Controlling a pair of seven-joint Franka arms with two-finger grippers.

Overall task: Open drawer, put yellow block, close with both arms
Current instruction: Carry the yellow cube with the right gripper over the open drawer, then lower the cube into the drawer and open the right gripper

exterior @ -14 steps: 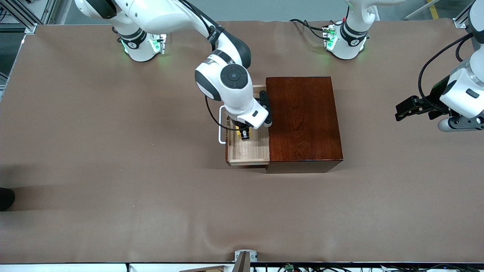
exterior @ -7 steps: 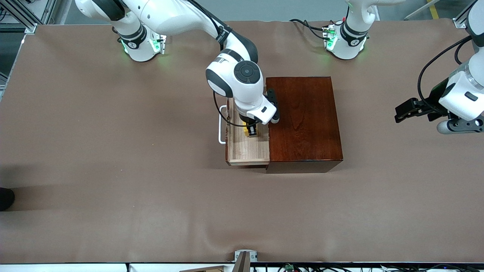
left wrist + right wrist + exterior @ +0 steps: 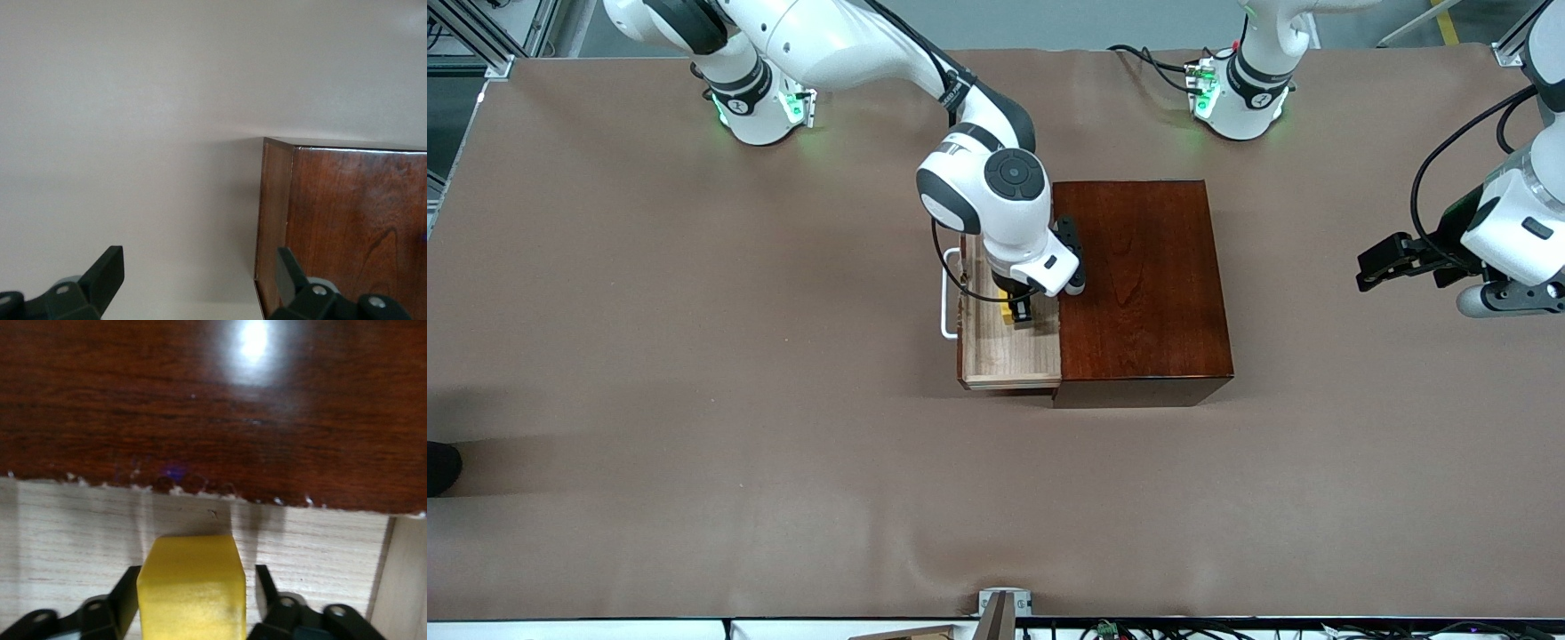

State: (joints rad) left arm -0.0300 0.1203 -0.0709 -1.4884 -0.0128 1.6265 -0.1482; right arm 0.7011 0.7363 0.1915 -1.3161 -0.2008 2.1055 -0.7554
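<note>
We have the drawer (image 3: 1009,342) pulled out of the box (image 3: 1141,284), so the tray is accessible. Our right gripper (image 3: 1017,310) is lowered into it, fingers opening to release the block (image 3: 192,583) near the box. Our left gripper (image 3: 1376,263) waits, spread and empty, over the table (image 3: 694,356) at its end.

Bright yellow block (image 3: 191,583) sits between the black fingers (image 3: 267,590) of the right gripper (image 3: 1017,311), over the drawer (image 3: 1009,351) with its pale, straight-grained wood floor and white handle (image 3: 945,293). The box (image 3: 1143,284) gleams dark reddish mahogany with darker grain swirls. Both arms are white with black joints; the left gripper (image 3: 1383,260) is black too. Green lights glow at the bases (image 3: 760,111). A flat brown cloth covers the bench (image 3: 694,400).
</note>
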